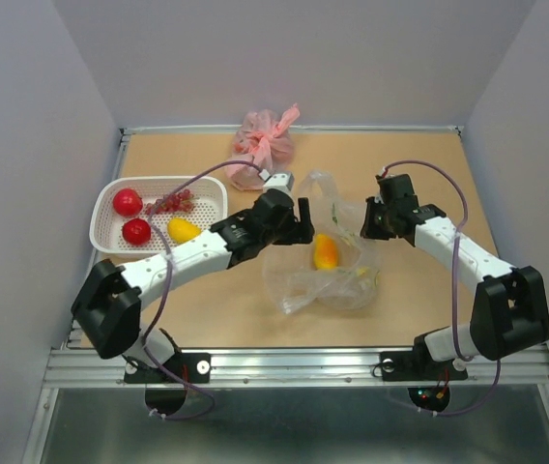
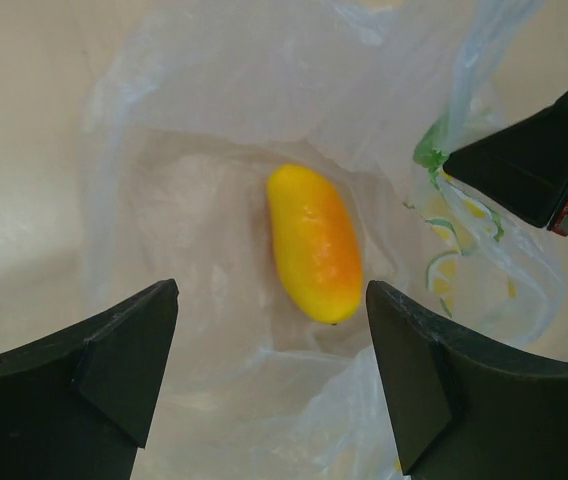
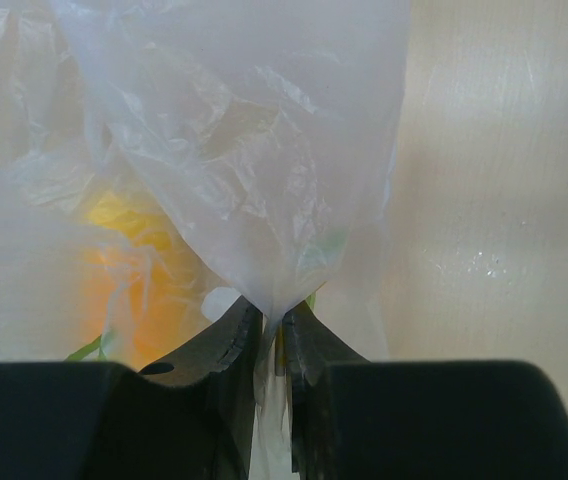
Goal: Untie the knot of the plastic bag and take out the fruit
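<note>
The clear plastic bag lies open in the middle of the table with one orange-yellow oblong fruit inside; no knot shows. My left gripper is open and is moving toward the fruit, still well above it, its fingers not yet around it. My right gripper is shut on the bag's right edge and holds it up. Two red round fruits, a red grape bunch and a yellow fruit lie in the white basket.
A pink tied bag sits at the back of the table, close behind my left wrist. The white basket stands at the left. Walls close in the table on three sides.
</note>
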`<state>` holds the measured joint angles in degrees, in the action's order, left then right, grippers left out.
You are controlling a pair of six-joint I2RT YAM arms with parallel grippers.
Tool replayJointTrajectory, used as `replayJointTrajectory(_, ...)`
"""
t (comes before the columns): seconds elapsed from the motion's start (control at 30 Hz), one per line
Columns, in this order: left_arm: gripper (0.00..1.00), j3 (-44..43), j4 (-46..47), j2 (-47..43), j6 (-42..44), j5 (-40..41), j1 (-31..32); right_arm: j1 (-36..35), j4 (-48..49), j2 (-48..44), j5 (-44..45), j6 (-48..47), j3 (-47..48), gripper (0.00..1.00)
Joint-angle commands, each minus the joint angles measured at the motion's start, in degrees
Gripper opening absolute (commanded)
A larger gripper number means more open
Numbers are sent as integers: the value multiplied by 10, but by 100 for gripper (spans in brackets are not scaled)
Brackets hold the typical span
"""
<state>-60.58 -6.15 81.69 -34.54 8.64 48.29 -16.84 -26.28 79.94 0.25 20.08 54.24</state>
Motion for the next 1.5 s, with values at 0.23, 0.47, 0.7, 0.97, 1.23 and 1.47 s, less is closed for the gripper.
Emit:
replayJointTrajectory(0.23,83,-136,-2,197,-25,-3,47,2,33,-17,-30,3,-22,19)
replayJointTrajectory(0.47,83,-190,-8,300,-31,-18,59,2,37,-25,-36,7,-32,19)
replayJointTrajectory(0.7,58,-198,-25,322,-40,-25,66,2,39,-34,-32,9,-40,19)
replayJointTrajectory(0.97,2,-155,-12,220,-25,11,66,2,37,-41,-6,13,-42,19)
replayJointTrajectory(1.23,1,-88,-25,11,-25,68,7,3,36,-49,19,15,-53,19)
replayJointTrajectory(1.47,1,14,-55,-146,-11,81,-224,2,34,-62,19,25,-65,19)
